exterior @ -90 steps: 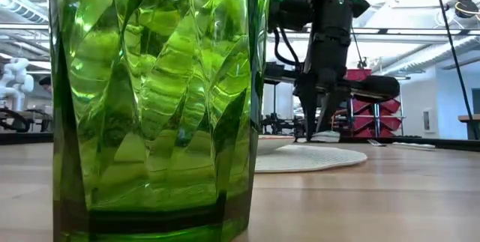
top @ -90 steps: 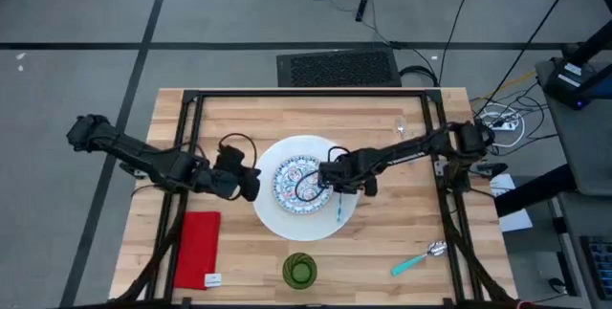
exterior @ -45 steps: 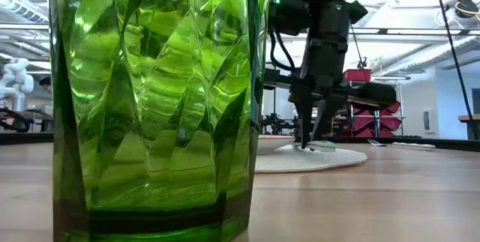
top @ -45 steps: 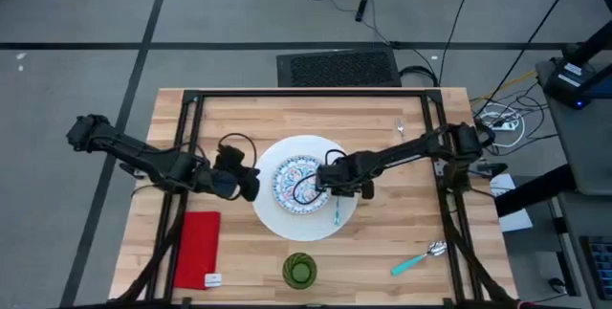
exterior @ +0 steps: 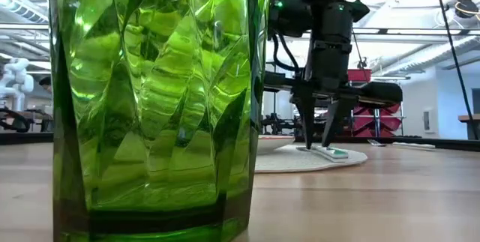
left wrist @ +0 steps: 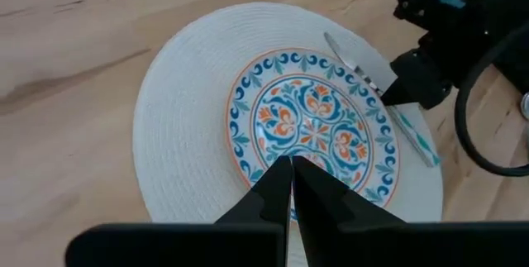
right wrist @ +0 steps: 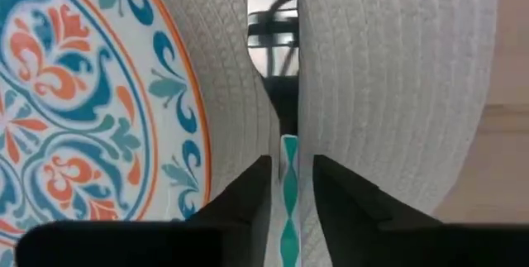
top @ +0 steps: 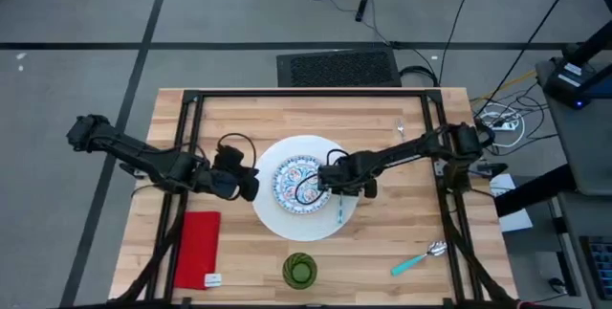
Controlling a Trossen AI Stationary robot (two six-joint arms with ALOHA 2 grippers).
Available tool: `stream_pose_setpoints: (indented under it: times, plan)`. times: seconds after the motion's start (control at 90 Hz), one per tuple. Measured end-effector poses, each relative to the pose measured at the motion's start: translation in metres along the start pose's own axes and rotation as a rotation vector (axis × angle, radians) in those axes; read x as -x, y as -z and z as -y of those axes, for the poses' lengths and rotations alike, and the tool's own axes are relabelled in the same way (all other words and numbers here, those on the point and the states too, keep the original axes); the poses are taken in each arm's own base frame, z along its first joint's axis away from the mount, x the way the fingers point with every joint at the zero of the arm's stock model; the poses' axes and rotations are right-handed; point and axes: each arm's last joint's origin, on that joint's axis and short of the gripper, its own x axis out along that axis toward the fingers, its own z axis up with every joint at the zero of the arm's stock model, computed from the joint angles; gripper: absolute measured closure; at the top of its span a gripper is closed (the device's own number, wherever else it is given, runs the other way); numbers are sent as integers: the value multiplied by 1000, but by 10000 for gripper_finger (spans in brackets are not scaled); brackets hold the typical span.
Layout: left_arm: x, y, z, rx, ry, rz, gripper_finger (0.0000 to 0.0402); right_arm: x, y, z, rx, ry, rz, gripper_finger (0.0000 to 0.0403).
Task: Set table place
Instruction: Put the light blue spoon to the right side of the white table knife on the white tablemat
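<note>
The right arm reaches in from the right side toward the middle of the table. Its wrist bends down, so the right gripper [exterior: 324, 146] points straight down, low over the table. Its two fingers [right wrist: 241, 194] are a little apart. The left arm reaches in from the left side. The left gripper [left wrist: 291, 166] has its two fingers pressed together, pointing to the middle.

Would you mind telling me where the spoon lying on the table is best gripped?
Grip the spoon by its teal handle, mid-length, from straight above with the jaws across it. It lies flat on the table, and the handle is narrow.
</note>
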Motion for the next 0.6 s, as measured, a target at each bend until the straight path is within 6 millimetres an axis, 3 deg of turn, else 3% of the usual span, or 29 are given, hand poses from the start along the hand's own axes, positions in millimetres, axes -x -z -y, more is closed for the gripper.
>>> stream_pose_setpoints:
  times: [0.122,0.256,0.433,0.6]
  plan:
    - [0,0,0,-1,0,-4,402,17,0,5,21,4,-21,318]
    - [0,0,0,-4,-3,-6,402,57,-2,20,24,-6,6,320]
    - [0,1,-1,-13,-5,-9,402,117,-8,51,152,-48,22,317]
    - [0,0,-1,-38,-3,-11,402,150,5,81,166,-53,-33,317]
